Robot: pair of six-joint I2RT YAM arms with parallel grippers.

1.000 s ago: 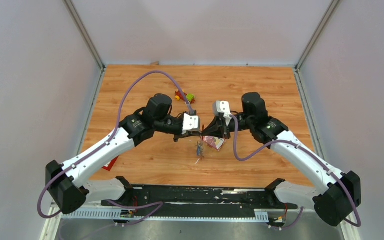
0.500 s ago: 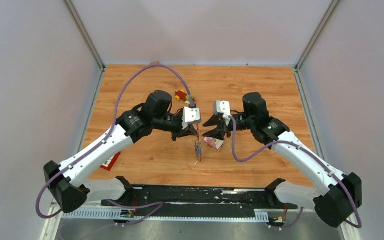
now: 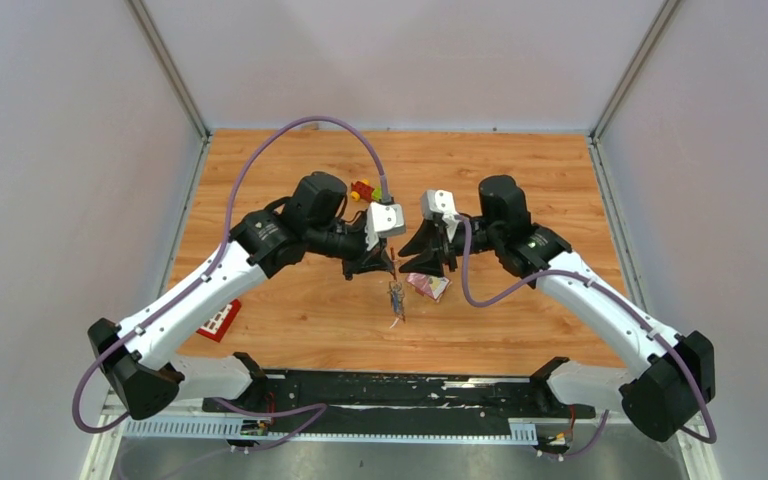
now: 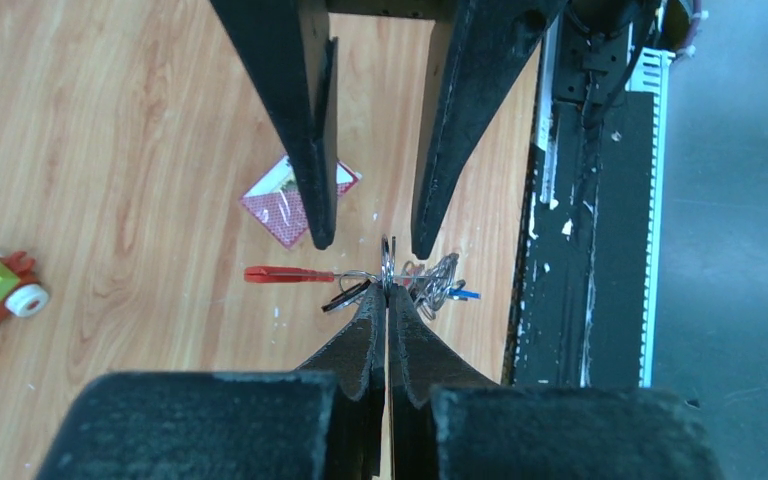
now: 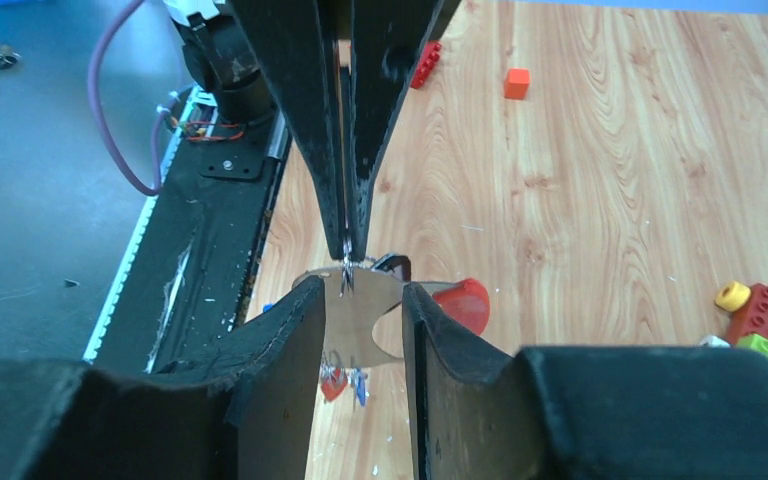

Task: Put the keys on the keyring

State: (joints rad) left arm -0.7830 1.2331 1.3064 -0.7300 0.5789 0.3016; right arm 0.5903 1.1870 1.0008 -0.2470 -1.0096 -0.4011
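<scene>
Left wrist: left gripper (image 4: 387, 296) clamped on keyring (image 4: 388, 256) above table (image 4: 110, 150); keys (image 4: 438, 286) bunched beside it (red fob (image 4: 285, 273) sticks sideways). Right gripper (image 4: 372, 245) parted, flanking ring.

The work surface is a tabletop (image 3: 520, 170) with a light orange wood-grain finish; in the top view the grain runs left to right. Plain pale grey wall panels (image 3: 400, 60) enclose it at the rear, left and right. Aluminium corner posts (image 3: 172, 75) stand at both rear corners. A black mounting plate (image 3: 400, 385) spans the near edge, with a white slotted cable duct (image 3: 190, 427) along its front. Beyond the duct lies a plain grey surface (image 3: 410, 462). Lighting is even and diffuse, and shadows are soft.
</scene>
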